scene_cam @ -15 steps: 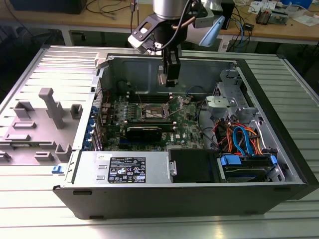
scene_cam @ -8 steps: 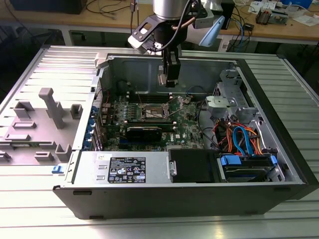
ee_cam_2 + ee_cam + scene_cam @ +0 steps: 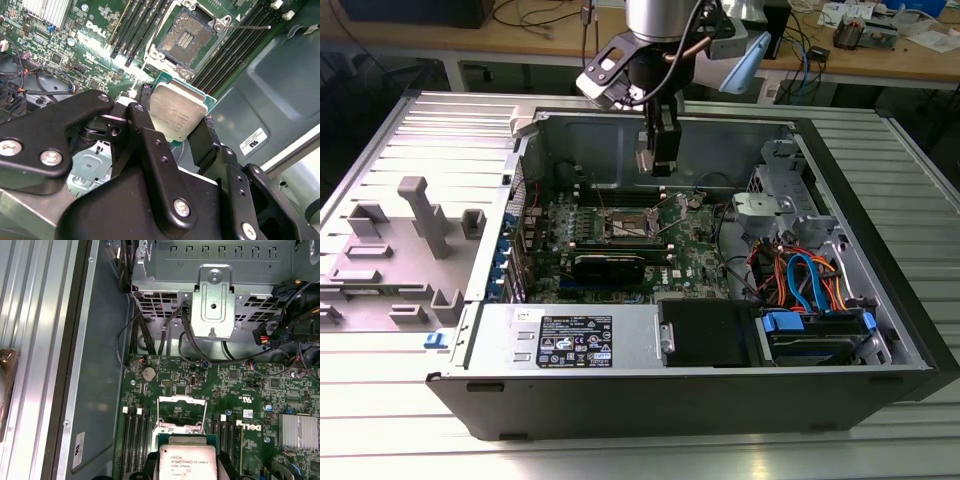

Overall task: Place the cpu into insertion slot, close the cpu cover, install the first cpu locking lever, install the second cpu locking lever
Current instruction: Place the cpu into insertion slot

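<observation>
My gripper (image 3: 176, 110) is shut on the cpu (image 3: 179, 106), a flat square chip with a dull silver top on a green base, pinched by its edges between the black fingers (image 3: 142, 117). In the exterior view the gripper (image 3: 658, 165) hangs inside the open computer case, well above the motherboard. The insertion slot (image 3: 186, 37) lies uncovered beyond the chip, its dark centre showing inside a silvery rim. In the first wrist view the cpu (image 3: 187, 462) sits just short of the slot (image 3: 180, 424), and the cpu cover (image 3: 182, 401) stands raised at the slot's far edge. A thin wire lever (image 3: 250, 26) sticks out beside the slot.
Long black memory slots (image 3: 240, 40) flank the socket on both sides. A metal drive cage (image 3: 212, 300) and cable bundles (image 3: 800, 275) fill the case on the exterior view's right. The power supply (image 3: 590, 335) lines the near wall. Grey fixtures (image 3: 420, 215) stand outside, left.
</observation>
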`<state>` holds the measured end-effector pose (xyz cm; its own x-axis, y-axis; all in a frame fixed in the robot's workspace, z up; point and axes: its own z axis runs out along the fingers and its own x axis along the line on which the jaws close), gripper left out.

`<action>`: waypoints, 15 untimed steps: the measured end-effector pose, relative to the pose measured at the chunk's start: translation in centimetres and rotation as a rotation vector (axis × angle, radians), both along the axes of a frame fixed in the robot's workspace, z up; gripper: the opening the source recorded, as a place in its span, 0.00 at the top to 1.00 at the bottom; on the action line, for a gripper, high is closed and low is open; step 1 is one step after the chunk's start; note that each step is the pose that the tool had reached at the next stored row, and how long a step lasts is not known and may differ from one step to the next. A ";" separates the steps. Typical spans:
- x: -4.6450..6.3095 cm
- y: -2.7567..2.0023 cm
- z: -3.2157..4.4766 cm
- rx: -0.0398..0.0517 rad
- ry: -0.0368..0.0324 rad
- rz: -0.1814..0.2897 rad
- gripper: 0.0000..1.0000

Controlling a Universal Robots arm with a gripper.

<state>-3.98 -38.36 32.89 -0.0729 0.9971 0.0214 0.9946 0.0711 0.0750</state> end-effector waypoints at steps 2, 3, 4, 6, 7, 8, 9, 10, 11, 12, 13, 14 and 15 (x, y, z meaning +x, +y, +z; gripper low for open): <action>0.0 0.00 -0.01 0.0000 0.0001 0.000 0.45; 0.0 0.00 -0.01 0.0000 0.0001 0.000 0.45; -0.1 0.00 -0.03 0.0000 0.0001 0.000 0.45; -0.1 0.00 -0.16 0.0003 0.0004 -0.006 0.45; -0.1 0.00 -0.21 0.0000 0.0013 -0.010 0.45; -0.1 0.00 -0.32 0.0000 0.0028 -0.014 0.45; -0.2 0.00 -0.44 0.0000 0.0050 -0.016 0.45; -0.3 0.00 -0.62 0.0001 0.0079 -0.019 0.45; -0.4 0.00 -0.76 0.0001 0.0092 -0.019 0.45; -0.5 0.00 -0.88 0.0000 0.0099 -0.020 0.45; -0.8 0.00 -1.17 0.0000 0.0118 -0.021 0.45; -0.9 0.00 -1.35 -0.0001 0.0147 -0.024 0.45; -0.9 0.00 -1.50 -0.0004 0.0165 -0.029 0.45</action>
